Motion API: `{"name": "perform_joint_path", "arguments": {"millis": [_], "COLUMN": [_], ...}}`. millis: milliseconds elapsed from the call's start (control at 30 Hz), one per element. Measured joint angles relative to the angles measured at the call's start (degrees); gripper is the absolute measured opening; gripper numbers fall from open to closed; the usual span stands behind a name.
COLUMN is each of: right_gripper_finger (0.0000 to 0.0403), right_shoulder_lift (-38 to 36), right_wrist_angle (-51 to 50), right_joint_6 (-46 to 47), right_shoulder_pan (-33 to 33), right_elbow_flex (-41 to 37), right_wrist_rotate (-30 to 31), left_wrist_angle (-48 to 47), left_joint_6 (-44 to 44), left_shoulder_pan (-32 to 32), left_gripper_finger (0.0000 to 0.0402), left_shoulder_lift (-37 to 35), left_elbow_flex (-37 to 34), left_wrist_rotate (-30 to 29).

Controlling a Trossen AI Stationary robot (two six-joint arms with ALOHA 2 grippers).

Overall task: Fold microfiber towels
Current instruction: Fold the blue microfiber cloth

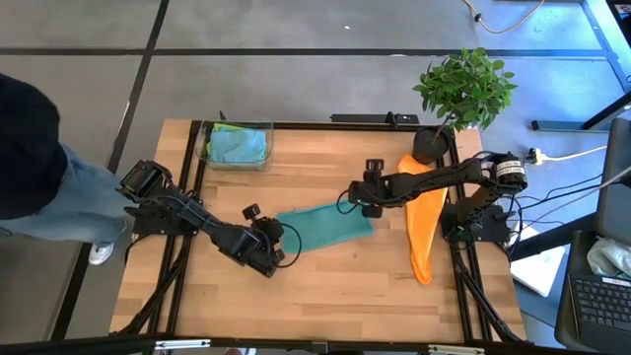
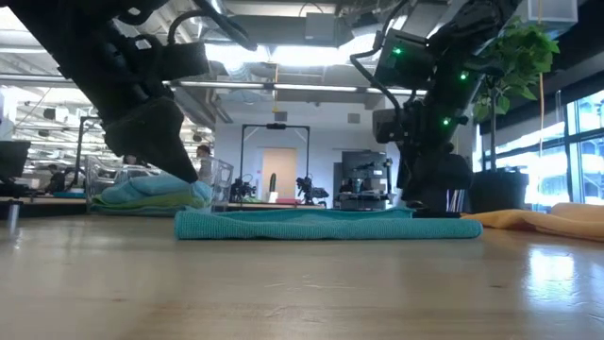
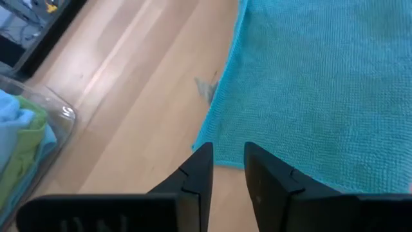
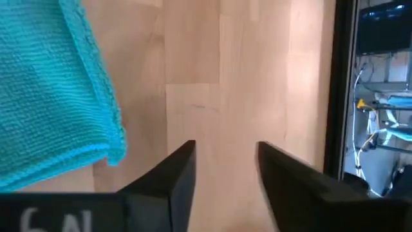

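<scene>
Folded flat at mid-table, the teal towel [image 1: 325,229] is flanked by both grippers; the left gripper [image 3: 226,169] is held narrowly parted at its near-left edge, gripping nothing; the right gripper [image 4: 225,169] is spread wider beside its far-right corner, empty.

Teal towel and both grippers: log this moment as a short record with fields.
teal towel: folded strip, flat mid-table
left gripper: open, empty, at the towel's left end
right gripper: open, empty, at the towel's right end
orange towel: spread along the table's right side
bin: clear, back left, holds blue and green towels
plant: back right corner
</scene>
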Motion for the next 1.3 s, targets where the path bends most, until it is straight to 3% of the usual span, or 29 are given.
{"name": "perform_joint_path", "arguments": {"millis": [167,333,433,500,667,733,1067,1300], "right_gripper_finger": [0.0184,0.0173,0.0161,0.0153,0.0136,0.013,0.0087,0.0048], "right_shoulder_lift": [-0.06,-1.9,-4.34,-5.97,-5.4,-3.29,8.21,13.78], "right_wrist_angle": [-0.97,-2.18,-2.21,0.31,19.79,24.96,33.69,33.94], "right_joint_6": [-0.64,-0.86,-1.01,-2.06,-3.58,-4.58,-7.79,-7.85], "right_shoulder_pan": [0.22,1.9,3.6,4.54,4.07,3.8,1.98,-1.01], "right_elbow_flex": [0.0,0.0,0.36,0.76,-0.61,-1.25,-0.26,4.06], "right_wrist_rotate": [2.59,9.88,10.93,6.61,-22.88,-28.72,-32.9,-33.28], "left_wrist_angle": [0.79,2.02,5.46,8.84,15.95,16.45,14.35,14.34], "left_joint_6": [0.14,0.76,4.31,8.08,15.56,15.76,15.31,15.18], "left_shoulder_pan": [-0.43,-1.88,-2.7,-2.99,-2.65,-2.58,-4.65,-4.72], "left_gripper_finger": [0.008,0.0077,0.0079,0.0077,0.0076,0.0076,0.007,0.007], "left_shoulder_lift": [0.0,0.0,0.0,0.0,0.0,0.0,0.02,0.02], "left_elbow_flex": [0.0,0.0,0.0,0.0,0.0,0.0,0.0,0.0], "left_wrist_rotate": [-2.26,-5.68,-7.88,-8.78,-9.57,-9.48,-11.78,-11.92]}}
